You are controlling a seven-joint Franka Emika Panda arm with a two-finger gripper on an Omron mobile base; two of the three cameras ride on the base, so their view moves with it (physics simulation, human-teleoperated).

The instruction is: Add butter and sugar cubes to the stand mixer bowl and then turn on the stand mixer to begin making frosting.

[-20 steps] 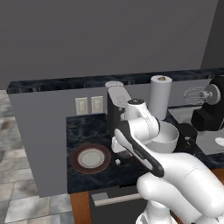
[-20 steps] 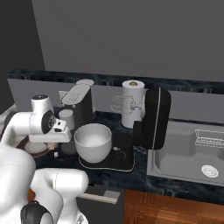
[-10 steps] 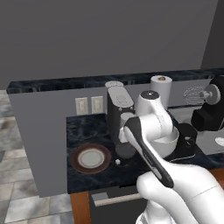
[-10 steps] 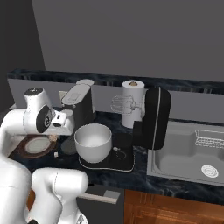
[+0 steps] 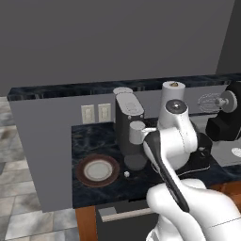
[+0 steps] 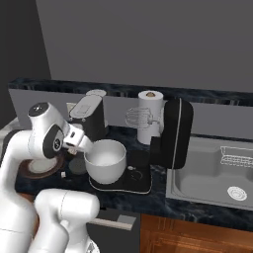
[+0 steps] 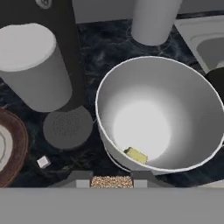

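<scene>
The gripper (image 7: 112, 180) is clenched on a tan sugar cube (image 7: 112, 181), pinched between its fingertips just outside the near rim of the stand mixer bowl (image 7: 183, 96). Inside that bowl lies the butter (image 7: 135, 154), low on the near wall. A second sugar cube (image 7: 43, 162) — whitish — sits on the dark counter (image 5: 94, 141) to the bowl's left, beside the brown-rimmed plate (image 5: 98, 171). The bowl stands on the base of the black stand mixer (image 6: 174, 133), under its wire whisk (image 6: 138, 118); the grey coffee machine (image 6: 88, 114) stands just left of the bowl.
</scene>
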